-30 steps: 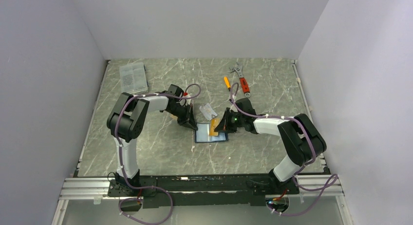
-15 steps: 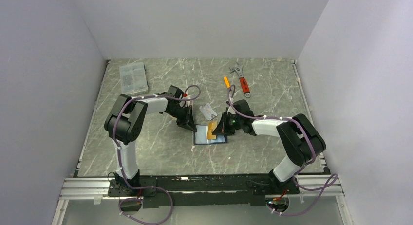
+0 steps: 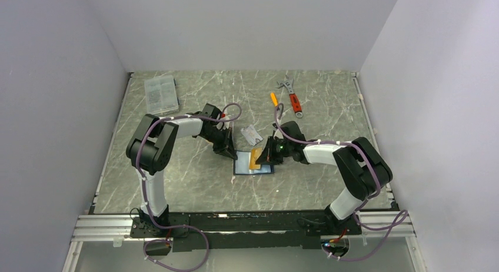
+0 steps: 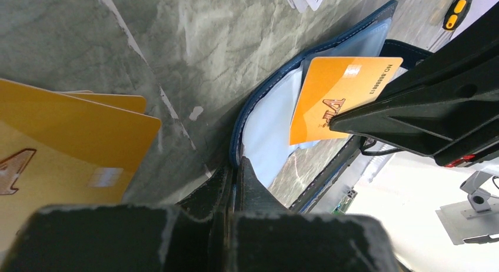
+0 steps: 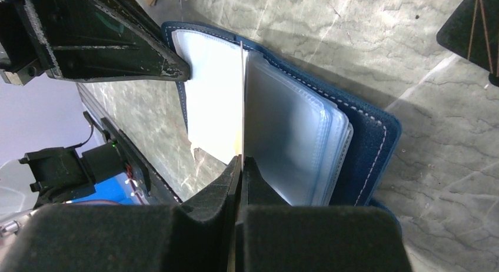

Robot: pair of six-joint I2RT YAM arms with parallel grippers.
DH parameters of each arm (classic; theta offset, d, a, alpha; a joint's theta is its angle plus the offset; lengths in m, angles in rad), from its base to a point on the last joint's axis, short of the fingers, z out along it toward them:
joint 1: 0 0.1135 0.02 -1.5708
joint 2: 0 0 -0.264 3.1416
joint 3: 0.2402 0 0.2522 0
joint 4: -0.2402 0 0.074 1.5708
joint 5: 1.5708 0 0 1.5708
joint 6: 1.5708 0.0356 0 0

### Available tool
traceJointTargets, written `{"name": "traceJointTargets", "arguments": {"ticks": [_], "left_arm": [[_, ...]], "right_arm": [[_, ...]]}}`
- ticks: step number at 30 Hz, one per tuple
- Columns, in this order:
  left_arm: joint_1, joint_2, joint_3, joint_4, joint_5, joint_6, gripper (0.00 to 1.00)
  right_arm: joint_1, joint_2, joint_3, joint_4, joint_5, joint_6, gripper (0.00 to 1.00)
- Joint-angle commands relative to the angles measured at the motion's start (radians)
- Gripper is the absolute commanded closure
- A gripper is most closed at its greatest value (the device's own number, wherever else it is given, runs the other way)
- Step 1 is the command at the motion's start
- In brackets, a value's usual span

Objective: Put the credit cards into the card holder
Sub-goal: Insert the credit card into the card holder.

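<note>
The navy card holder [image 3: 254, 166] lies open mid-table, pale blue inside [image 4: 268, 122], with clear sleeves [image 5: 288, 136] fanned out. My left gripper [image 4: 235, 166] is shut on the edge of its left cover [image 5: 176, 42]. An orange credit card [image 4: 338, 95] is pinched in my shut right gripper [image 5: 240, 160]. It stands on edge [image 5: 242, 95] between the left leaf and the sleeves, its lower corner over the lining. Two more orange cards [image 4: 59, 148] lie flat on the table to the left of the left gripper [image 3: 230, 153].
Silvery-white cards [image 3: 252, 133] lie just behind the holder. A red-handled wrench [image 3: 292, 96] and an orange screwdriver [image 3: 274, 100] are at the back right. A clear grey compartment box [image 3: 160, 94] sits at the back left. Walls close the table on three sides.
The right gripper has shifted slightly left with the orange card, and the holder and left gripper have slid a little left too. Over the last half second almost nothing moved.
</note>
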State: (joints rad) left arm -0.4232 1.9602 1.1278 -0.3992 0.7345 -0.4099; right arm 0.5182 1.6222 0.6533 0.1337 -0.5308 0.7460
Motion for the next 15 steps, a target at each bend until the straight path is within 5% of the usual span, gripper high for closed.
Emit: {"name": "traceJointTargets", "arguments": {"ticks": [1,12,15], "left_arm": [[-0.012,-0.021,-0.013,0.003,-0.053,-0.002,1.00],[-0.012,-0.017,-0.013,0.004,-0.049,-0.002,1.00],[-0.012,-0.018,-0.016,0.001,-0.049,0.003,1.00]], "right_arm": [[0.025,0.044,-0.011,-0.024,-0.017,0.006,1.00],[0.030,0.086,0.047,-0.172,-0.026,-0.058,0.99],[0.028,0.080,0.054,-0.197,-0.004,-0.058,0.86]]}}
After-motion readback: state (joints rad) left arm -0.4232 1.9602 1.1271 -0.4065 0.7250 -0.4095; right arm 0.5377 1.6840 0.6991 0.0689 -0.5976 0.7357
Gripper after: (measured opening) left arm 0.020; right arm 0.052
